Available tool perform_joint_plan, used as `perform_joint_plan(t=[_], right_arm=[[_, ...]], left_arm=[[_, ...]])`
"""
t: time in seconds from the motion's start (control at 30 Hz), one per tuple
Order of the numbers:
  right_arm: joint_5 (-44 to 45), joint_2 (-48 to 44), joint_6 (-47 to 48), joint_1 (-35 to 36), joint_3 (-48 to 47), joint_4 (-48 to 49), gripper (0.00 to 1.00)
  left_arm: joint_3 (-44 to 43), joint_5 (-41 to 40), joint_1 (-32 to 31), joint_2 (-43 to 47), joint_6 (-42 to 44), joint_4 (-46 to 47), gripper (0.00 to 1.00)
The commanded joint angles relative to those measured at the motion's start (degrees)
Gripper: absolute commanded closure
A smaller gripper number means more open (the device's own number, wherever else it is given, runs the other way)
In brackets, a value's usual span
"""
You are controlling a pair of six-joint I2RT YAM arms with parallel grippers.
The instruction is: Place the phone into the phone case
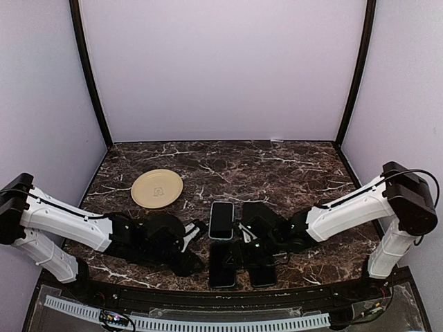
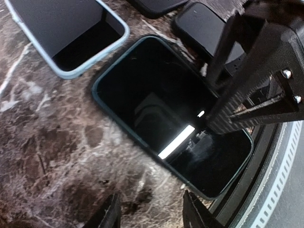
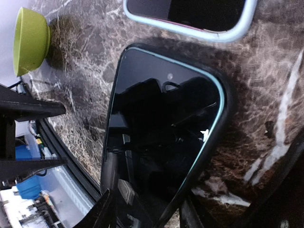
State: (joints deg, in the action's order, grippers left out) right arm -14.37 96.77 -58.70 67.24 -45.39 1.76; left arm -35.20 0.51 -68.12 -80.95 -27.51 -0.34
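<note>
My left gripper and right gripper hang spread over the phone, pinching nothing; it looks seated in the case, I think, so needs no hold.

- table: dark brown marble, white veins
- plate: pale yellow
- phone: glossy black, teal rim
- second phone: black, light blue rim

Even, bright light; glare streaks the phone; wrist views slightly blurred.
</note>
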Motion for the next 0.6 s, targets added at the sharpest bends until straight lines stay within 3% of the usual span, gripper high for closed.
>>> perform_joint_plan(t=[0.0, 0.13, 0.4, 0.57], right_arm=[[9.8, 0.74, 5.27, 2.62, -8.11, -18.99, 0.55], [14.11, 2.87, 5.53, 6.45, -13.28, -28.94, 0.6], [14.19, 7.95, 3.21, 10.6, -15.88, -32.03, 0.78], [15.95, 15.98, 4.75, 13.75, -19.24, -39.5, 0.81]], left_arm=[[-2.53, 2.38, -0.9, -0.79, 2.26, -0.73, 0.54], [-2.87, 2.66, -1.42, -1.45, 2.65, -0.84, 0.54], [-3.71, 2.7, -1.91, -2.83, 2.96, -0.87, 0.54], [-3.34, 1.27, -1.89, -1.91, 3.11, -1.46, 0.54]])
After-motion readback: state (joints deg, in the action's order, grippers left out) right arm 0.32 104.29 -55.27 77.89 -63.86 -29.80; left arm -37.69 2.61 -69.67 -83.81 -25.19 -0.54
